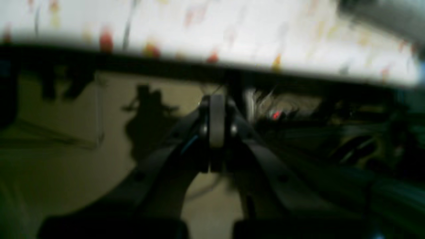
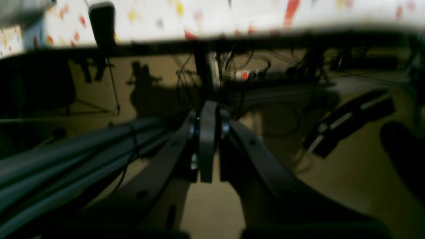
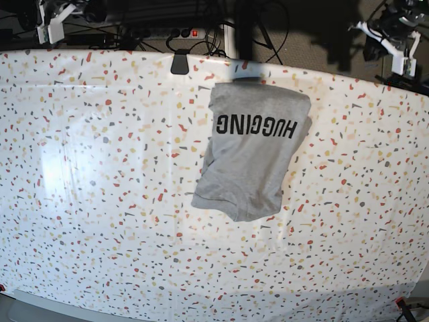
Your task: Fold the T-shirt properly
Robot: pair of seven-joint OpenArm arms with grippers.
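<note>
1. Beyond the closed fingertips of the black-and-silver left gripper (image 1: 216,122), inward from it on the white speckled table (image 3: 120,255), lies the heather-grey cotton T-shirt (image 3: 251,157), folded to a compact shape with black lettering showing; lowering the gripper while shut could nudge the cloth and skew it
2. Off to the other side of the shirt, the matching right gripper (image 2: 209,142) also has its fingers together, holding nothing; a sweep inward at table height might catch the black flat-ended piece (image 3: 179,64) between it and the shirt
3. Both grippers hang past the table's edge, near the dark cables (image 3: 214,43); a low path back could knock the edge or snag a cable
4. Uneven lower corners may stay crooked if left unsmoothed
</note>
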